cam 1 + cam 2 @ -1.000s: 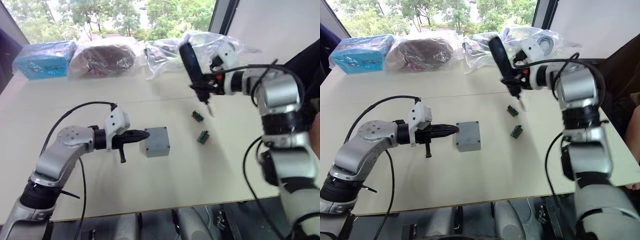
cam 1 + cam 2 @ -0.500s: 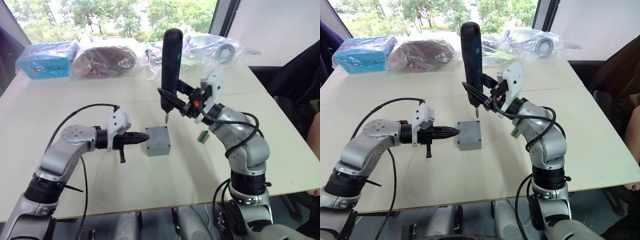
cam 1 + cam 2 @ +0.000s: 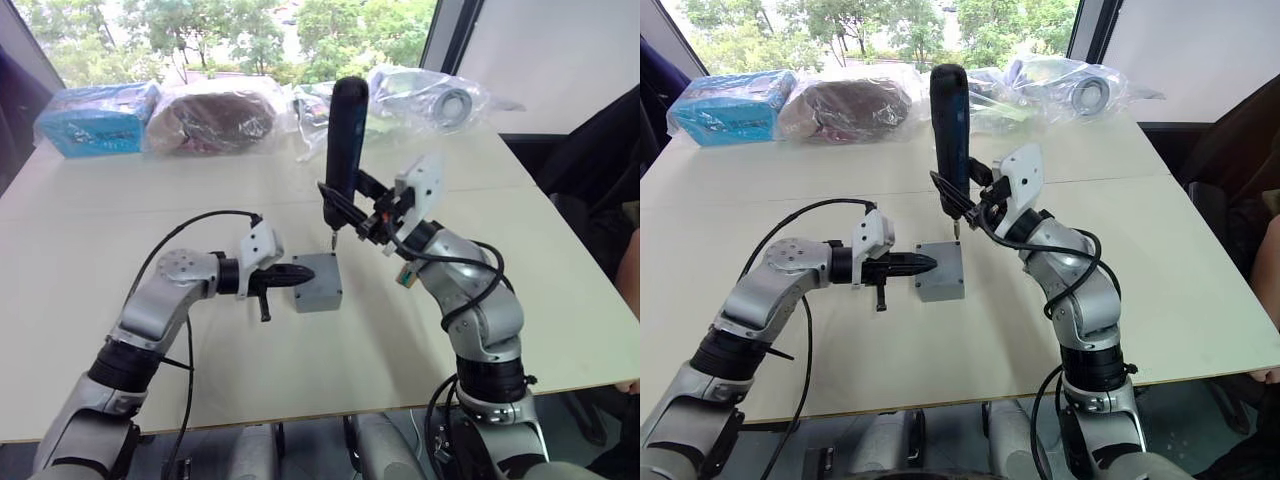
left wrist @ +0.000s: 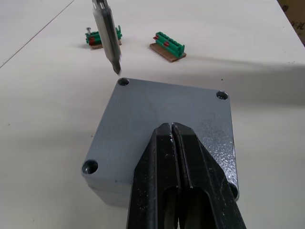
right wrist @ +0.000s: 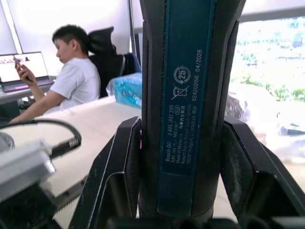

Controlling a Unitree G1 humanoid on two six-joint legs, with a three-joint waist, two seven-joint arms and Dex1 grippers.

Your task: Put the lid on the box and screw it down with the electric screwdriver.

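Observation:
The grey box (image 3: pixel 322 296) stands mid-table with the lid (image 4: pixel 167 107) lying flat on it, open screw holes showing at the corners. My left gripper (image 4: pixel 172 131) is shut, its tips resting over the lid's edge on the box's left side (image 3: pixel 308 277). My right gripper (image 3: pixel 348 207) is shut on the electric screwdriver (image 3: pixel 344 140), holding it upright. Its metal bit (image 4: pixel 108 38) hangs just above the lid's far right corner hole, not touching it. In the right wrist view the fingers (image 5: pixel 119 167) clamp the screwdriver's black and blue body (image 5: pixel 188 95).
Two small green pieces (image 4: pixel 104 38) (image 4: pixel 167 44) lie on the table right of the box. A blue pack (image 3: pixel 95 117), a brown bag (image 3: pixel 210 115) and clear plastic bags (image 3: pixel 430 90) line the far edge. A person (image 5: pixel 71 81) sits at another desk.
My right arm swung the screwdriver from the back right to upright over the box's far right corner. My left gripper slid slightly further over the lid's edge.

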